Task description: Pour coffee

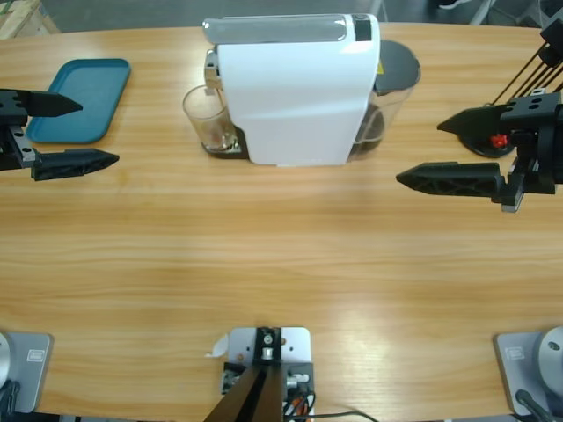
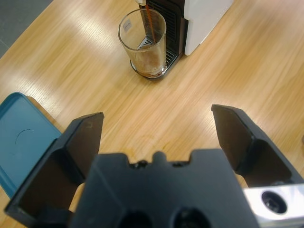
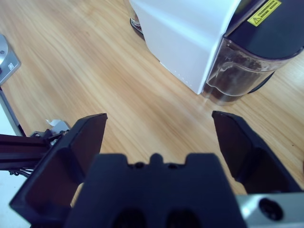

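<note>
A small clear glass (image 1: 207, 120) (image 2: 143, 43) stands on the drip tray under the spout of a white coffee machine (image 1: 295, 88) (image 2: 202, 21) (image 3: 183, 33). A thin brown stream of coffee (image 2: 150, 23) runs into the glass, and a shallow brownish layer (image 2: 147, 64) lies at its bottom. My left gripper (image 1: 75, 132) (image 2: 156, 128) hangs open at the table's left side, well short of the glass. At the right side my right gripper (image 1: 422, 151) (image 3: 159, 128) is open too, facing the machine's back end with nothing between its jaws.
A teal tray (image 1: 79, 98) (image 2: 21, 142) lies at the back left beside my left gripper. The machine's clear water tank (image 1: 391, 92) (image 3: 247, 71) with a dark lid sticks out on its right. Bare wooden table (image 1: 281, 255) stretches across the front.
</note>
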